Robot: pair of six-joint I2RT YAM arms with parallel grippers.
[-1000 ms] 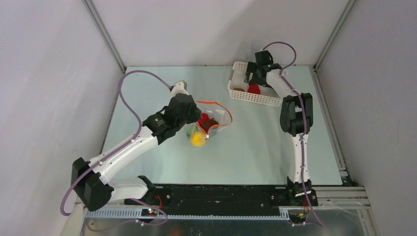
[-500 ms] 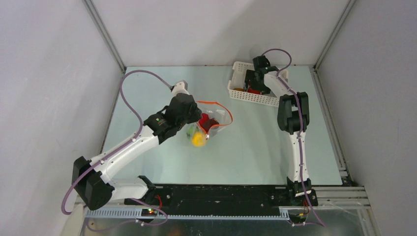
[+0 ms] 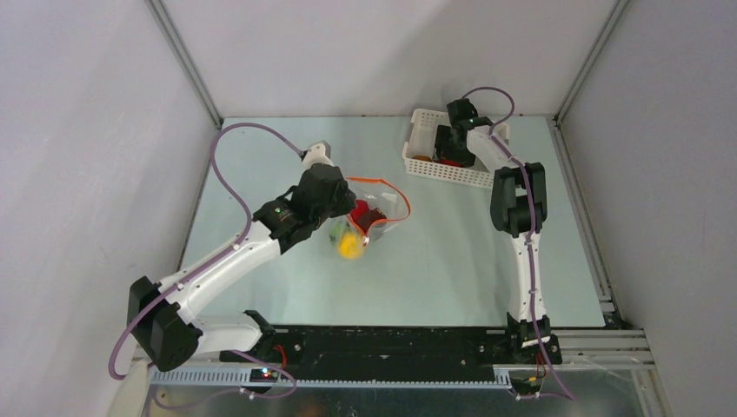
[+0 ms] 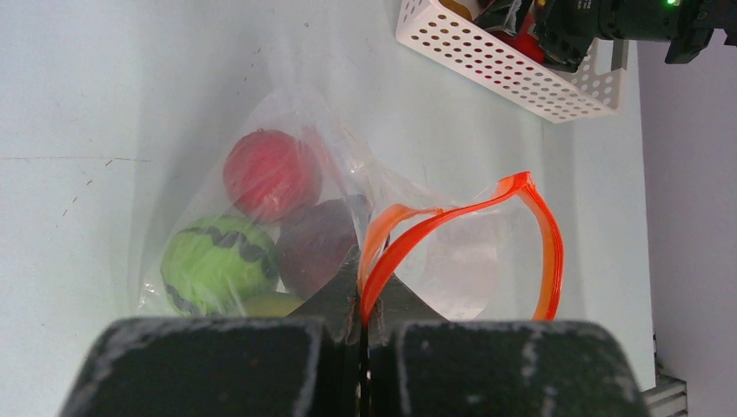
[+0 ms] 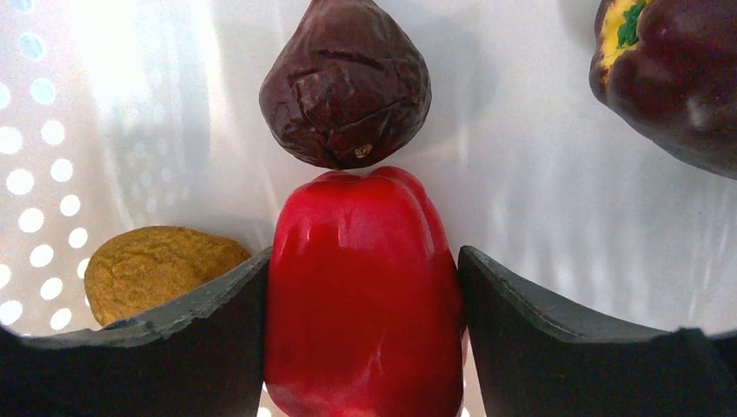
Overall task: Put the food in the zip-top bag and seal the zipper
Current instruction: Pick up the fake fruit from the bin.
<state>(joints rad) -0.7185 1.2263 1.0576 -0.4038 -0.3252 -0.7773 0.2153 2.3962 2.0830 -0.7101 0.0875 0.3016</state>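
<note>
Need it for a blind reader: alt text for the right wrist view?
A red toy pepper is gripped between the right end effector's dark fingers inside a white perforated basket. A maroon fruit lies just beyond it, a tan lump at left, another dark piece top right.
</note>
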